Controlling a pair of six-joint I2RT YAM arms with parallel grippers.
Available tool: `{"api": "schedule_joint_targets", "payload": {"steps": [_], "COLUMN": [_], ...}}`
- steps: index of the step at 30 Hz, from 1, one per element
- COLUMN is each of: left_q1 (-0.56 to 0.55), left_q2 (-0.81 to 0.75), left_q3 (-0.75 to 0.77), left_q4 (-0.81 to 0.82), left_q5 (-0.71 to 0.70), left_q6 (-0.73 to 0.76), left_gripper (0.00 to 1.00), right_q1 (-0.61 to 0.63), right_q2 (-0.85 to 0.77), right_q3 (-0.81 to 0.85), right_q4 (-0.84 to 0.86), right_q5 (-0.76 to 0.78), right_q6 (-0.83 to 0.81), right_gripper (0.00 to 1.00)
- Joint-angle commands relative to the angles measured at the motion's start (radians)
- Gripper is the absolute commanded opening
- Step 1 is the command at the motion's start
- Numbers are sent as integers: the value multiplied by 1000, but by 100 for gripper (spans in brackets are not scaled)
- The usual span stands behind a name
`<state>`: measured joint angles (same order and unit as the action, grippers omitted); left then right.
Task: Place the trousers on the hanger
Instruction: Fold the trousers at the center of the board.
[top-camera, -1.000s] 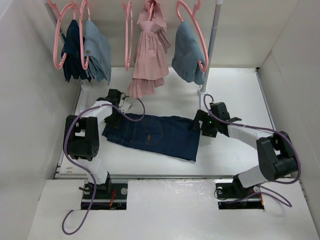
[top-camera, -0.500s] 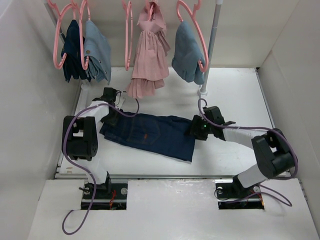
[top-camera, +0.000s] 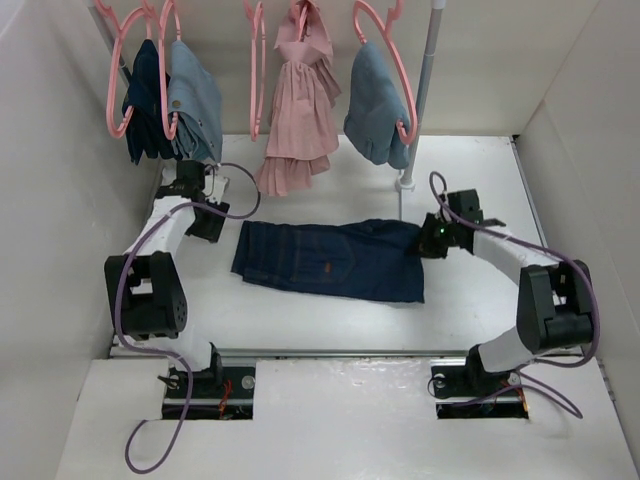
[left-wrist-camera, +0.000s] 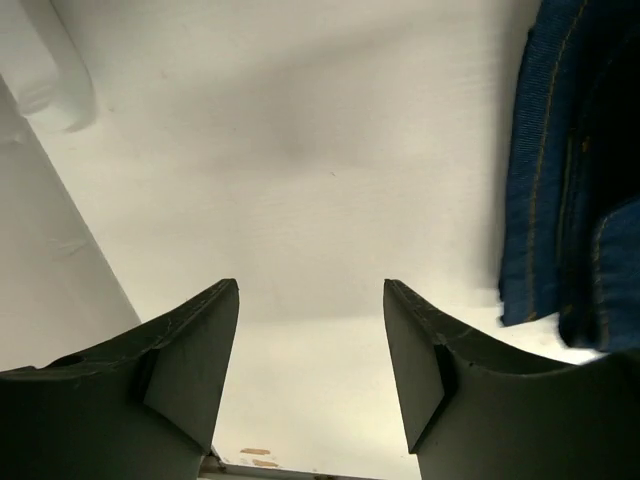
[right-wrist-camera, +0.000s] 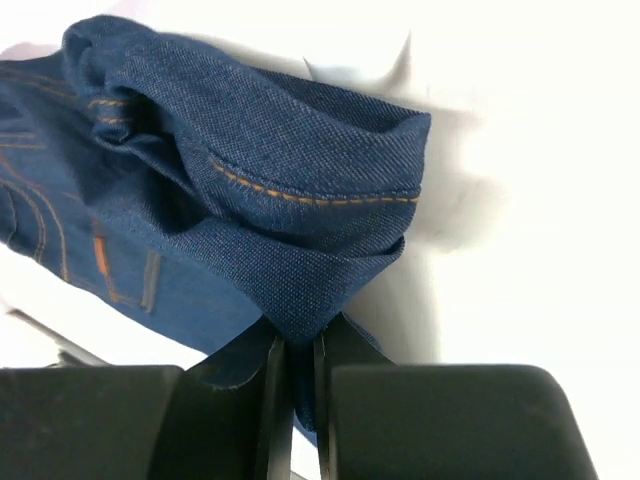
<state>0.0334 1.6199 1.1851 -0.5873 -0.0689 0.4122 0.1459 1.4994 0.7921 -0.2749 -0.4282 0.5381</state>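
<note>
Trousers (top-camera: 330, 260) have slid rightward across the tabletop (top-camera: 470, 190); left claw (left-wrist-camera: 310, 290) has let go.
Left claw gapes empty, left of trousers; right claw (right-wrist-camera: 295, 345) pinches their right edge tight.

Five pink hangers (top-camera: 256, 100) hang at the back, four of them carrying clothes: two light blue denim garments (top-camera: 195, 105) (top-camera: 375, 105), one dark navy garment (top-camera: 143, 100) and one pink dress (top-camera: 297, 110). One pair of dark blue trousers (top-camera: 330, 262) lies on the table (top-camera: 480, 300), and two robot arms (top-camera: 170, 225) (top-camera: 510, 255) reach over it.
</note>
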Motion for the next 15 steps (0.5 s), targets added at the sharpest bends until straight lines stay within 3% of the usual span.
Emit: {"api": "schedule_joint_targets", "payload": {"steps": [1, 2, 3, 4, 5, 8, 10, 15], "left_q1": [0, 0, 0, 0, 0, -9, -9, -9], "left_q2": [-66, -80, -92, -92, -92, -69, -89, -221], "left_q3": [50, 50, 50, 50, 50, 62, 44, -17], "left_q4": [-69, -69, -69, -69, -69, -98, -109, -86], "left_q5": [92, 116, 163, 182, 191, 201, 214, 250], "left_q6": [-10, -10, -10, -10, -10, -21, -10, 65], "left_gripper": [57, 57, 57, 57, 57, 57, 57, 54], "right_q1": [-17, -17, -26, -37, -37, -62, -86, -86], "right_q2": [8, 45, 65, 85, 122, 145, 131, -51], "right_q3": [210, 240, 265, 301, 315, 309, 273, 196], "right_q4": [-219, -263, -276, -285, -294, -294, -284, -273], "right_q5": [68, 68, 25, 8, -3, -3, -3, 95], "right_q6": [-226, -271, -285, -285, -294, -265, -245, -195], "right_gripper": [0, 1, 10, 29, 57, 82, 91, 94]}}
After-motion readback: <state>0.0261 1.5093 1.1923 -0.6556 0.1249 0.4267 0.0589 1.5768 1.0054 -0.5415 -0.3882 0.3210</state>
